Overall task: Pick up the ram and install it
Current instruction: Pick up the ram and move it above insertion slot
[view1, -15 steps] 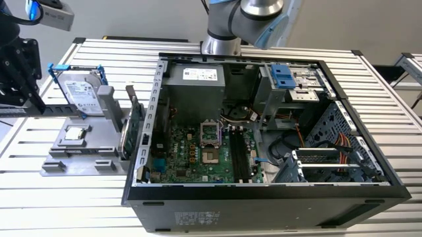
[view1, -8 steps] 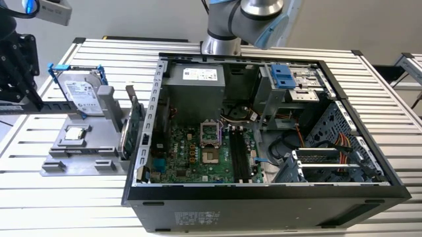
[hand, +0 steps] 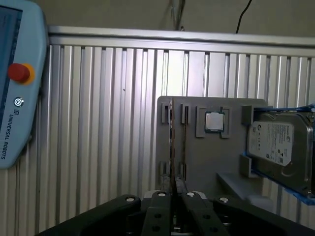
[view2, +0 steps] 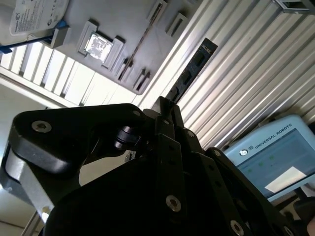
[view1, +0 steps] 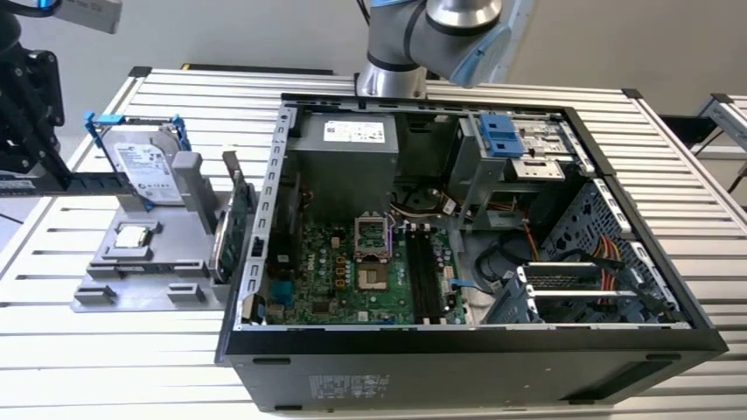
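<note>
The ram is a long, thin dark stick with black chips, and my gripper is shut on the middle of it. In the first wrist view the ram shows edge-on as a thin line rising from my gripper, above the grey holder. In the exterior view my gripper hangs at the far left edge, with the ram sticking out as a dark bar in front of the hard drive. The open computer case lies to the exterior view's right, its motherboard and black memory slots exposed.
The grey holder carries a hard drive in a blue frame, a processor chip and an upright green card. A teach pendant lies on the slatted metal table. Cables and drive cages crowd the case's right half.
</note>
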Robot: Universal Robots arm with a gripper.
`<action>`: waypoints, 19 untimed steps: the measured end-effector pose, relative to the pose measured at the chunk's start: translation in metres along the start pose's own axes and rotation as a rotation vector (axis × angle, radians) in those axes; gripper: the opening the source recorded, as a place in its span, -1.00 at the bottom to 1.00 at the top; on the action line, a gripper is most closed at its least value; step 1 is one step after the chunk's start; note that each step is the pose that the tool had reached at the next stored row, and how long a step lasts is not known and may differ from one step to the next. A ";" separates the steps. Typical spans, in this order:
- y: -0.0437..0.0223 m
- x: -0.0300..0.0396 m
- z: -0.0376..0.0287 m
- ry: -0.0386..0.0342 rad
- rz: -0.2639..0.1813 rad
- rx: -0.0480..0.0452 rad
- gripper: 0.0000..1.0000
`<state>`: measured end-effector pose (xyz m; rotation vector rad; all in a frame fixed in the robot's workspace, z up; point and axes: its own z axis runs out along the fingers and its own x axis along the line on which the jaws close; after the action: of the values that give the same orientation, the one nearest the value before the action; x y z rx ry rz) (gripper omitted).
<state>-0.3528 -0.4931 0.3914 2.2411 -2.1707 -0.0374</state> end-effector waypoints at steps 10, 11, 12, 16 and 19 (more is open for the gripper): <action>0.0002 0.0000 -0.0085 -0.0001 0.000 -0.0002 -1.00; 0.0002 0.0000 -0.0085 0.0000 0.000 -0.0004 -1.00; 0.0003 0.0000 -0.0085 -0.0001 0.000 -0.0004 -1.00; -0.0023 0.0001 -0.0086 0.0000 0.000 -0.0006 -1.00; -0.0072 0.0002 -0.0087 0.0000 0.000 -0.0008 -1.00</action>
<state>-0.3454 -0.4931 0.3998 2.2407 -2.1704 -0.0383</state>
